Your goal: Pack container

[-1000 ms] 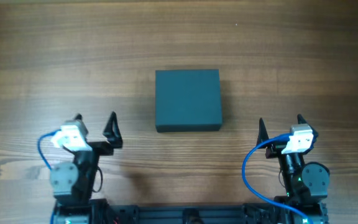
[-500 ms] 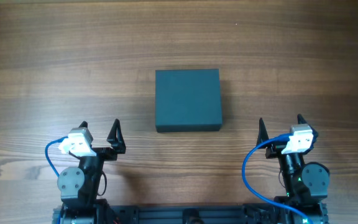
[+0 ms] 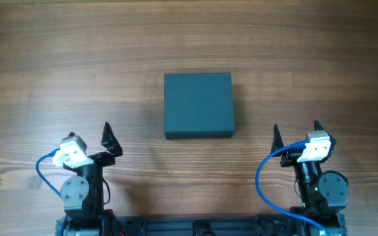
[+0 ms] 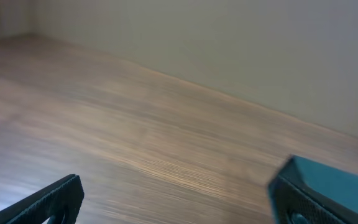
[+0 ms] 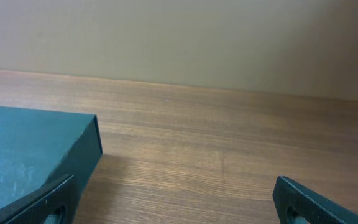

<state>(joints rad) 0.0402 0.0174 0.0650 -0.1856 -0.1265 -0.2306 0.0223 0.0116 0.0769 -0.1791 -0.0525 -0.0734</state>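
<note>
- Container [image 3: 198,105] sat shut on table [image 3: 77,52], ahead of both grippers.
- Left gripper [image 3: 88,134] spread, empty; one fingertip hidden overhead.
- Right gripper [image 3: 296,128] spread, empty.
- Left wrist view blurred, container edge cut off.

Left wrist view, blurred: container [image 4: 344,180] cut by the right edge, my left fingers [image 4: 55,199] by the bottom. Right wrist view: container cut left and below, my right fingers [image 5: 306,202] below.

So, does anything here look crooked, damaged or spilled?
Nothing stands out. The box lies closed and square on the table, with no dent or spill visible. The left gripper and right gripper are open, apart from it.
</note>
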